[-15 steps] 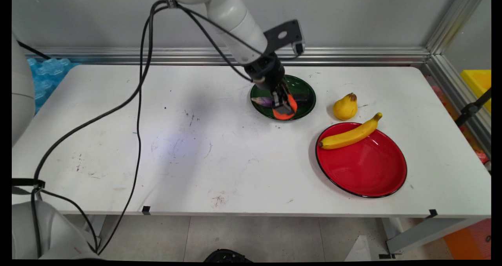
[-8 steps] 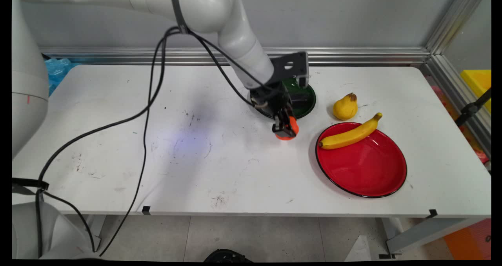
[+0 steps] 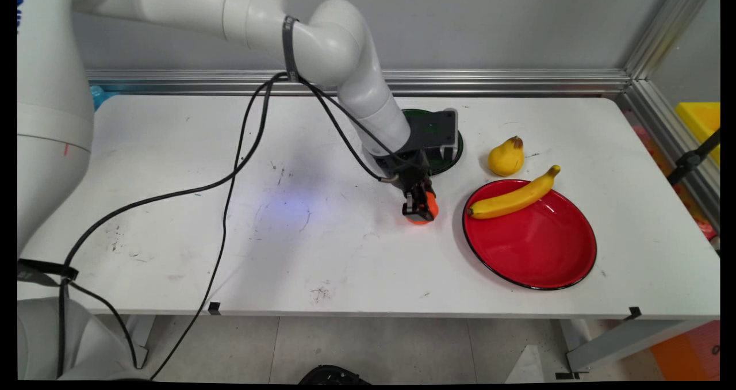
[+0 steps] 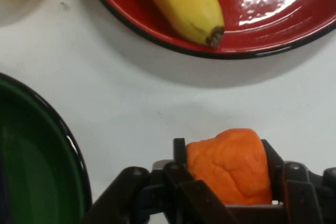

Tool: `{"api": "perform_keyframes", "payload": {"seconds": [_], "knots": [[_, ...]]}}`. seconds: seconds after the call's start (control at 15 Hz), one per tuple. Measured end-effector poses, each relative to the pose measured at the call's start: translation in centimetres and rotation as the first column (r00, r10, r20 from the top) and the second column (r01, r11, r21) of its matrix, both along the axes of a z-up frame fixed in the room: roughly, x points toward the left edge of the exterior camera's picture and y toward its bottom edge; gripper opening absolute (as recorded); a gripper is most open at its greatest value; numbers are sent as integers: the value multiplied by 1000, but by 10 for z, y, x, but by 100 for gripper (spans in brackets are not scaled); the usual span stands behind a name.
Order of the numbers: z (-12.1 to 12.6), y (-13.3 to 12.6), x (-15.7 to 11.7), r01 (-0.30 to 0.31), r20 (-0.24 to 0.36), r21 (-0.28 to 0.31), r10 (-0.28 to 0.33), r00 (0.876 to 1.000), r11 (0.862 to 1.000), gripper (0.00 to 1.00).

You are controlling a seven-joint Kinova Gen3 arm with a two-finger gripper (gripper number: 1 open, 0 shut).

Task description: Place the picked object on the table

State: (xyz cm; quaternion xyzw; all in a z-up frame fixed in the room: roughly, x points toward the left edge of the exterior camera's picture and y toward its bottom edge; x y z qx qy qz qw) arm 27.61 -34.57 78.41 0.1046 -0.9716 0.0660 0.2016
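My gripper (image 3: 421,207) is shut on an orange lumpy fruit (image 3: 426,211), held low over the white table (image 3: 322,229) between the green plate (image 3: 454,151) and the red plate (image 3: 532,243). In the hand view the orange fruit (image 4: 231,165) sits squeezed between the two black fingers (image 4: 181,153), with the gripper (image 4: 227,169) just above the table. A banana (image 3: 513,197) lies across the red plate's far rim, and its tip (image 4: 212,35) points toward the gripper. The arm hides much of the green plate.
A yellow pear (image 3: 506,157) stands on the table behind the red plate (image 4: 294,30) and to the right of the green plate (image 4: 37,166). Black cables (image 3: 230,165) hang from the arm over the table's left half. An aluminium rail (image 3: 517,81) lines the back edge.
The gripper lifted the orange fruit off the green plate and carried it toward the near side, now low over the bare table left of the red plate.
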Motion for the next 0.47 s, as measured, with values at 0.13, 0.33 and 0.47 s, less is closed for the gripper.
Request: {"api": "perform_keyframes", "payload": {"seconds": [0.13, 0.33, 0.47], "knots": [[-8, -1, -2, 9, 6, 0, -9, 1000, 1000, 0], [-14, -1, -3, 24, 7, -2, -24, 1000, 1000, 100], [-12, -1, -3, 35, 2, -7, -35, 999, 999, 100]]}}
